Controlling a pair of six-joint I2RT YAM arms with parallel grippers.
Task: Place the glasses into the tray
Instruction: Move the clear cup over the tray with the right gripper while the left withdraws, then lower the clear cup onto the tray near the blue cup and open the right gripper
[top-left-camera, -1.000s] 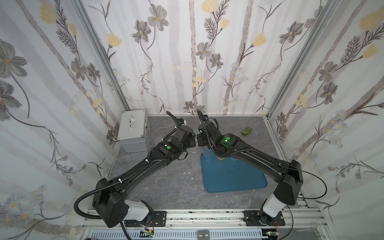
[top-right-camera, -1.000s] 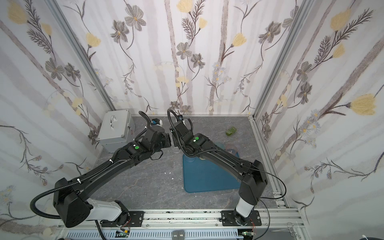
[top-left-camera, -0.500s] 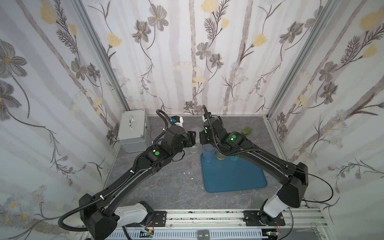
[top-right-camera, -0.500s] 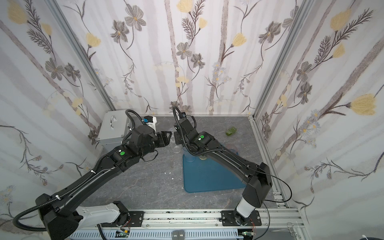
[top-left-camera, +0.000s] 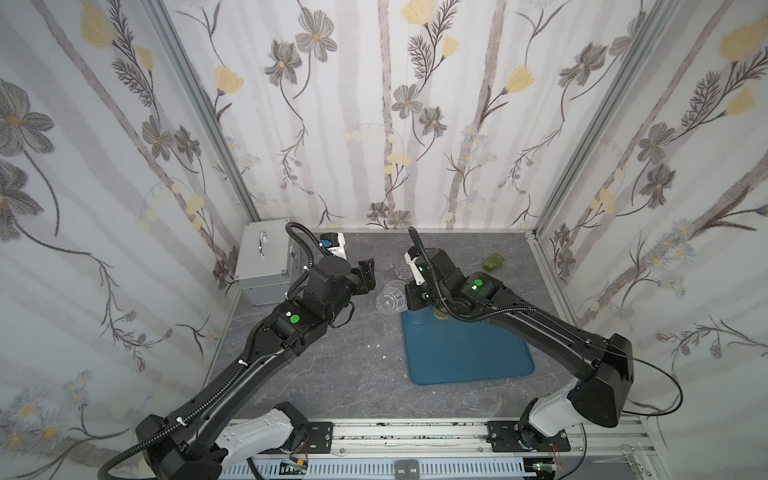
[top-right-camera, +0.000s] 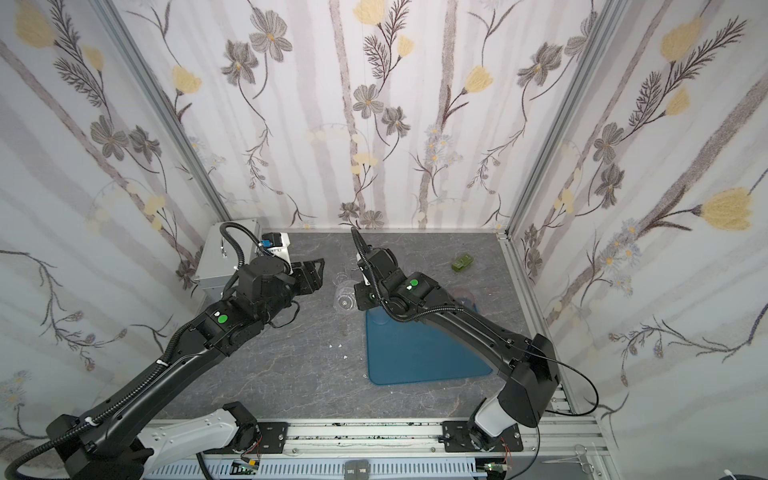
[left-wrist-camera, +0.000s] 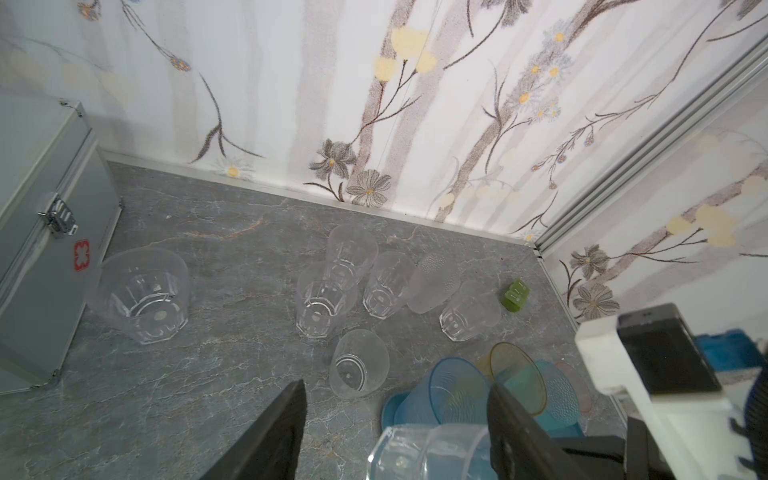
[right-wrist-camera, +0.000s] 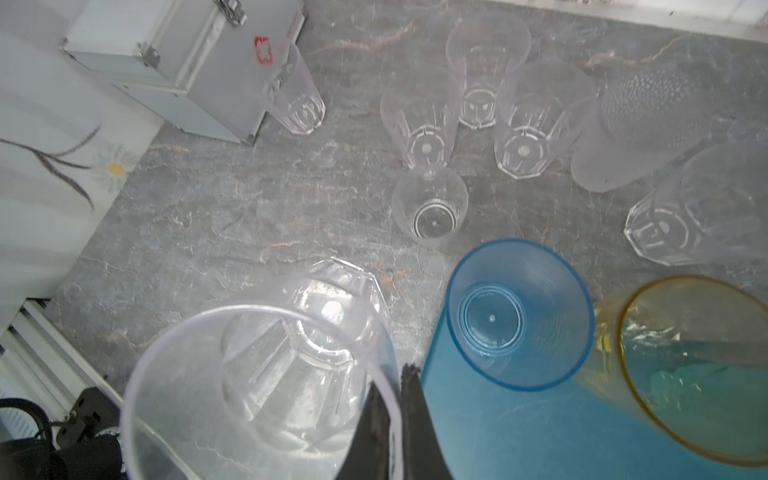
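Clear faceted plastic catches my eye first. The right gripper is pinched tight on the rim of a clear faceted tumbler, one finger inside the mouth and one outside. In both top views that tumbler is tilted, mouth turned toward the gripper. It sits over the grey table, just beside the far left corner of the teal-blue tray. From where I stand I cannot tell whether it touches anything beneath it.

The left gripper is close by with its jaws spread wide, grasping nothing. A gap shows between its fingers and the tumbler.

Four tinted glasses are bunched along the tray's far edge. A blue glass stands at the corner with a yellow glass right next to it. The left wrist view shows a teal glass and a faint pink glass beyond them.

The shorter clear ones stand out on the table, off the tray:
- a small round glass nearest the tray corner
- a cluster of faceted clear glasses behind it
- a frosted dimpled glass against that cluster
- one more faceted glass near a small green object
- a lone faceted glass well apart from these, just beside the silver metal case
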